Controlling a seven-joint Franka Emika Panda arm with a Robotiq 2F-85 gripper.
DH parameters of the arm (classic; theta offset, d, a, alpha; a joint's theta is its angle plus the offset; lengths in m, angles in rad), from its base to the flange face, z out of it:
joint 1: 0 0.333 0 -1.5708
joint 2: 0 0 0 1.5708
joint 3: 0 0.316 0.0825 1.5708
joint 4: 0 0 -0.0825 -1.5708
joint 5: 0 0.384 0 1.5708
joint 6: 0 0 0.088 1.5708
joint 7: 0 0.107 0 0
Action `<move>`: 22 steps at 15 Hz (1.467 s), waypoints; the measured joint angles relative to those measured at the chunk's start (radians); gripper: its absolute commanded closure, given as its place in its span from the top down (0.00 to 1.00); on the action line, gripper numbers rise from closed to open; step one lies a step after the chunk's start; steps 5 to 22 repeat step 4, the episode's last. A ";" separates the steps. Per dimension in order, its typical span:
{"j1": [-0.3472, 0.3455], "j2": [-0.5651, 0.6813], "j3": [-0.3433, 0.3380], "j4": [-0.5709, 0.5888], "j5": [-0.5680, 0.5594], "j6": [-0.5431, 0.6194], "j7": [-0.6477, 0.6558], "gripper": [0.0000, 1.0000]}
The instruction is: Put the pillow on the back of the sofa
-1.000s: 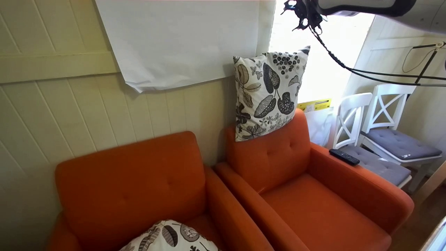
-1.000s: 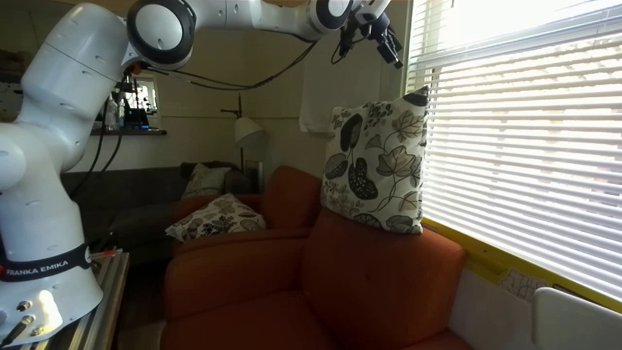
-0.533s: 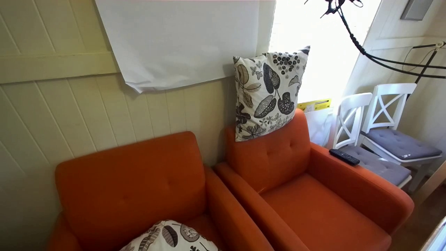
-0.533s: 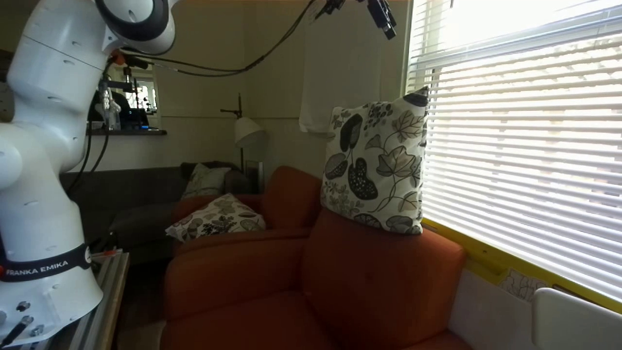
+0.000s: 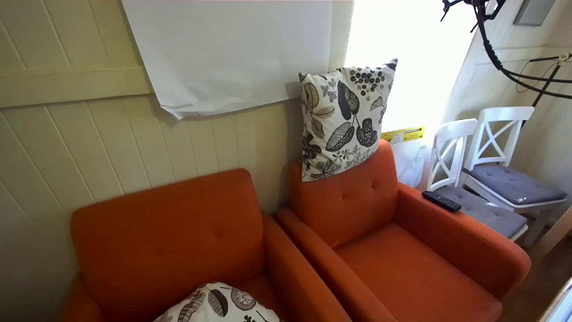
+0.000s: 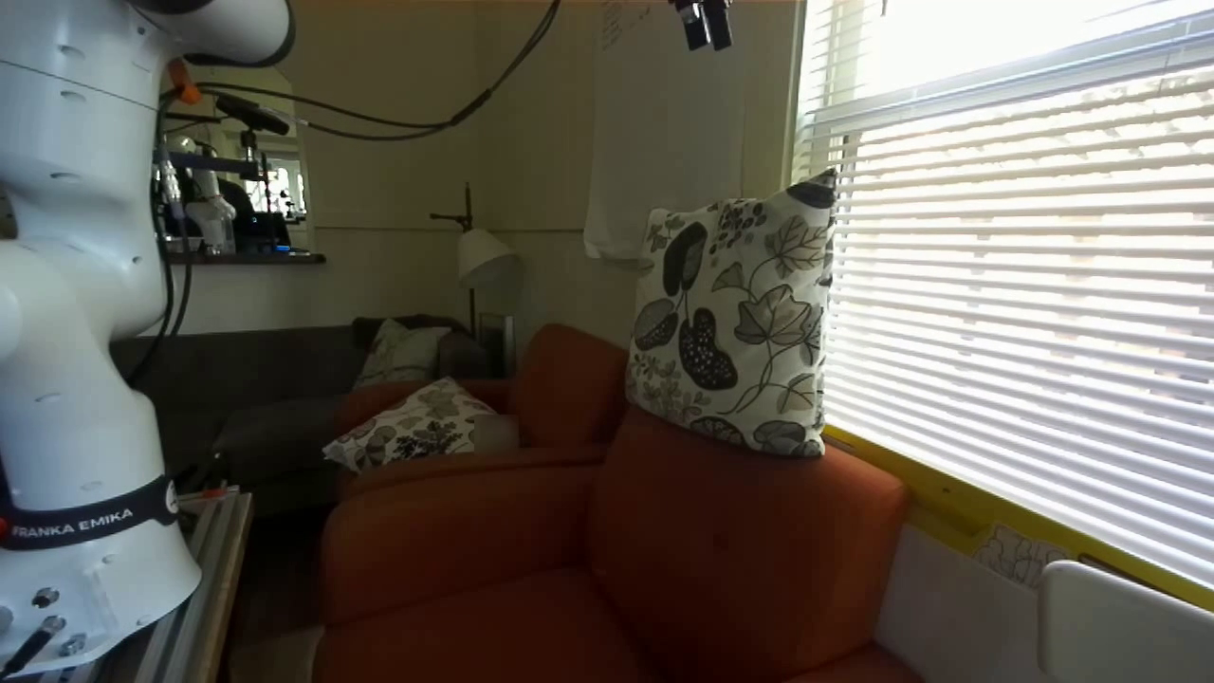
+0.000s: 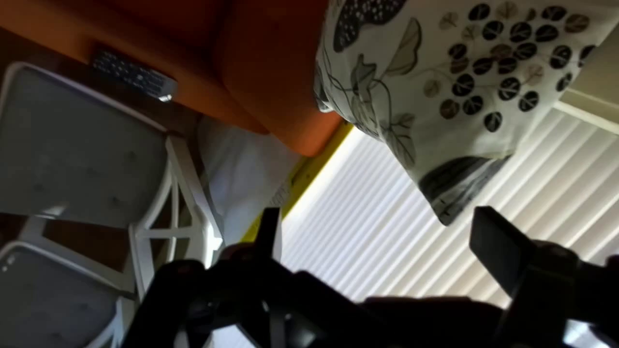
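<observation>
Clearly, the white window blinds [image 6: 1024, 323] take up the most room, glowing down the side of an exterior view. A dark couch [image 6: 275, 379] sits in the dim background there, while the robot's white arm [image 6: 81, 285] stands opposite, its upper stretch cut off at the top edge. Next come the sofa [image 5: 400, 241], boxy and orange-rust, and just beside it a matching armchair [image 5: 172, 228]. Beyond the sofa's other side are two white wooden chairs [image 5: 507, 114] with grey cushions [image 5: 516, 182].

The pillow [image 5: 348, 123], printed with leaves, stands upright on top of the sofa's backrest [image 5: 353, 197] in both exterior views, its lower edge dipping a little over the front. Whether its rear face touches the blinds is hard to make out. A second pillow [image 6: 427, 427] of the same print lies in the matching armchair.

The gripper [image 7: 377, 215] hangs higher than the pillow and well apart from it. In the wrist view its fingers [image 7: 503, 251] are spread wide, the blinds showing through the gap and the pillow's dark-tipped corner pointing that way. Smallest of the lot, a black remote [image 5: 441, 201] lies on the sofa's armrest [image 5: 473, 237] nearest the chairs.
</observation>
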 measured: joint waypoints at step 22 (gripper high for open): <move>-0.019 -0.031 -0.003 -0.080 0.022 -0.009 0.010 1.00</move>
